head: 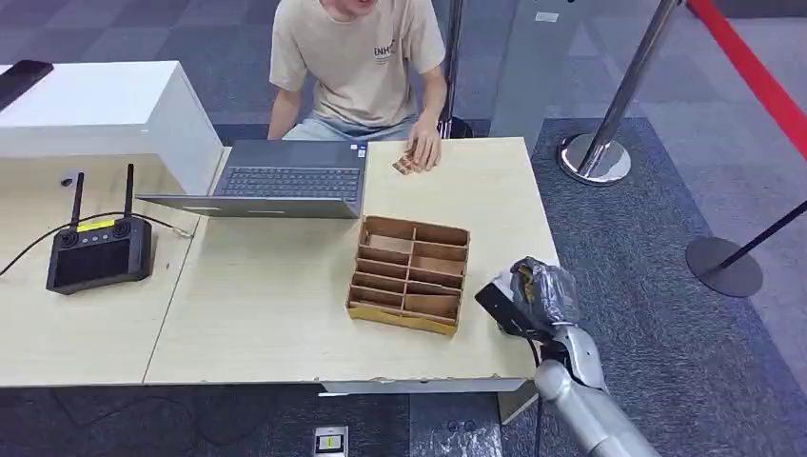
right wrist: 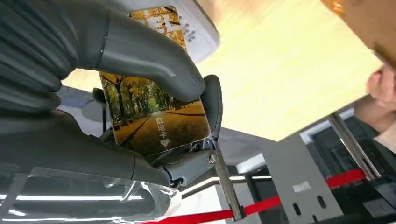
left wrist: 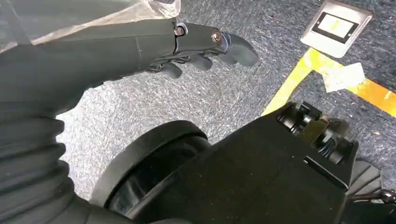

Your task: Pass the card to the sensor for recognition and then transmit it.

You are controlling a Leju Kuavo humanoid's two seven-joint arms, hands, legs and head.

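The right hand is pinching the card firmly; it should be keeping it flat toward the sensor.

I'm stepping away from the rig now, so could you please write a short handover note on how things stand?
Right robot hand: holds the card, a tree-lined road picture with arrow, at the table's right edge near the cardboard organizer.
Left robot hand: holds nothing, hangs over the floor.
A person's hand rests on small items at the far edge, beside the laptop.
Done: card picked up. Whether it was scanned, cannot tell.
Left: the sensor pass, if pending, then handing over.
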